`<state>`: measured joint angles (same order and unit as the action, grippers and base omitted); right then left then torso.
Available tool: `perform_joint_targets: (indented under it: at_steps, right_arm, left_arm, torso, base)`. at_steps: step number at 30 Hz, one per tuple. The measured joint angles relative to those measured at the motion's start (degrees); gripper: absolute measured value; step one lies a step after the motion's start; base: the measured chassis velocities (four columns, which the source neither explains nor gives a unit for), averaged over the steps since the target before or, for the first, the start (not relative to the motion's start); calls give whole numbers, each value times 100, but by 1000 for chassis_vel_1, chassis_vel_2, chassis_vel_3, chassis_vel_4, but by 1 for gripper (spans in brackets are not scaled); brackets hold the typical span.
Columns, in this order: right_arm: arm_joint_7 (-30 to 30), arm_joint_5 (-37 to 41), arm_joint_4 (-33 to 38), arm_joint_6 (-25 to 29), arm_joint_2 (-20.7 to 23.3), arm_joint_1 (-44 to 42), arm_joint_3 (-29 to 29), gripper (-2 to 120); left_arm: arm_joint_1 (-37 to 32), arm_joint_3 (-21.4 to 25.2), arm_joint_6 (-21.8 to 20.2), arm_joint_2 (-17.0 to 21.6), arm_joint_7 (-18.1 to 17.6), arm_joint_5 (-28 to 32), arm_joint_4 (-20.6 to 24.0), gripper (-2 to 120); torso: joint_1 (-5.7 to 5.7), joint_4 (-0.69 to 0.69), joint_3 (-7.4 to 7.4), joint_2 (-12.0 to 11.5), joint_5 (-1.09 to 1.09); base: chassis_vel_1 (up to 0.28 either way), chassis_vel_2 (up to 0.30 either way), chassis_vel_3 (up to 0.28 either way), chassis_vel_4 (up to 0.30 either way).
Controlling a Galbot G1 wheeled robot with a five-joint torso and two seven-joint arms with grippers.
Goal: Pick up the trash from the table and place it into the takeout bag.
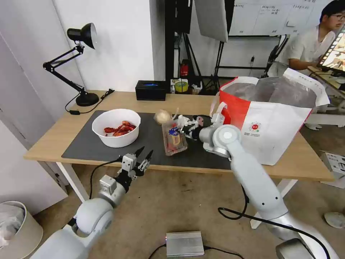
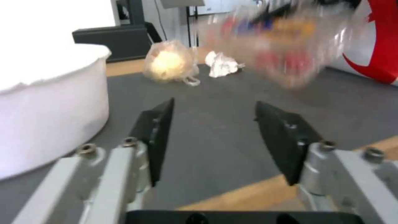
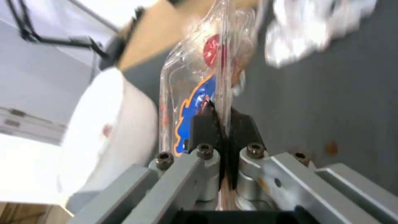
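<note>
On the grey-matted table (image 1: pixel 82 147), my right gripper (image 3: pixel 222 124) is pinching the clamshell tray's (image 1: pixel 174 138) edge; the takeout bag (image 1: pixel 273 133) is standing just right. My left gripper (image 1: pixel 143 155) is waiting open.

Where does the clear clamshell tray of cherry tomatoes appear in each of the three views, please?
Head view: clamshell tray mid-mat, beside the right hand.
Left wrist view: blurred, beyond the open left hand.
Right wrist view: its edge pinched between the fingers.
Shared landmark: white bowl.

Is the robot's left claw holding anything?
No, the left gripper hangs open with nothing between its fingers, over the mat's edge.
</note>
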<state>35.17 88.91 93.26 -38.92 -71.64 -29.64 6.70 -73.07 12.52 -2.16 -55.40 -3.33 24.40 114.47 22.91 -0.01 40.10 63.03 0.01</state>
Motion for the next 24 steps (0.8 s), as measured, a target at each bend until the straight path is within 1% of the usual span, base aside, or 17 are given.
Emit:
perform_joint_targets:
  at_steps: [1, 4, 5, 7, 8, 10, 12, 17, 24]
  right_arm:
    - [0, 0, 0, 0, 0, 0, 0, 0]
    - [-9, 40, 304, 37, 147, 135, 169, 0]
    - [-9, 40, 304, 37, 147, 135, 169, 0]
    - [0, 154, 556, 68, 260, 279, 310, 0]
    - [0, 154, 556, 68, 260, 279, 310, 0]
    - [19, 259, 779, 99, 384, 447, 437, 0]
    - [29, 289, 833, 109, 425, 508, 472, 0]
    - [85, 413, 1024, 190, 716, 872, 592, 0]
    - [59, 608, 806, 254, 1149, 1458, 735, 0]
  left_arm:
    - [0, 0, 0, 0, 0, 0, 0, 63]
    - [-151, 105, 25, -77, 0, -34, 53, 76]
    - [-151, 105, 25, -77, 0, -34, 53, 76]
    - [-208, 178, 29, -103, 0, -36, 96, 88]
    - [-208, 178, 29, -103, 0, -36, 96, 88]
    - [-263, 256, 29, -108, -10, -38, 136, 97]
    - [-280, 279, 30, -108, -17, -39, 146, 99]
    - [-429, 436, 31, -101, -103, -42, 240, 100]
    - [-623, 632, 31, -148, -115, -58, 350, 100]
  torso:
    - [0, 0, 0, 0, 0]
    - [0, 1, 0, 0, 0]
    - [0, 1, 0, 0, 0]
    - [0, 0, 0, 0, 0]
    - [0, 0, 0, 0, 0]
    - [0, 0, 0, 0, 0]
    - [0, 0, 0, 0, 0]
    - [0, 0, 0, 0, 0]
    - [0, 1, 0, 0, 0]
  base:
    - [0, 0, 0, 0]
    - [0, 0, 0, 0]
    - [0, 0, 0, 0]
    - [0, 0, 0, 0]
    - [0, 0, 0, 0]
    - [0, 0, 0, 0]
    - [0, 0, 0, 0]
    - [0, 0, 0, 0]
    - [0, 0, 0, 0]
